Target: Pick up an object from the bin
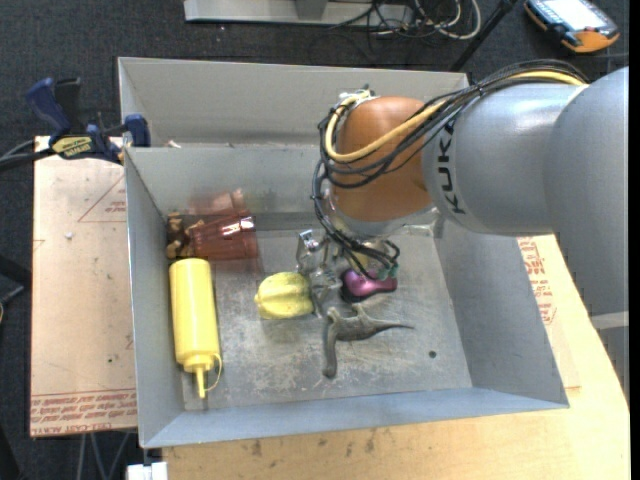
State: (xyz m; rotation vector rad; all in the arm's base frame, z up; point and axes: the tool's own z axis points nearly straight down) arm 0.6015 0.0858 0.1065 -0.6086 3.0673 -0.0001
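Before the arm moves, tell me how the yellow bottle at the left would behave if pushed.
The yellow bottle lies on its side with a round body, so a sideways push would probably roll it. Its glossy plastic looks slippery, and it seems light.

bin contents, by count | yellow squeeze bottle: 1 | clear red cup: 1 | small brown item: 1 | yellow rounded piece: 1 | purple piece: 1 | grey figure: 1
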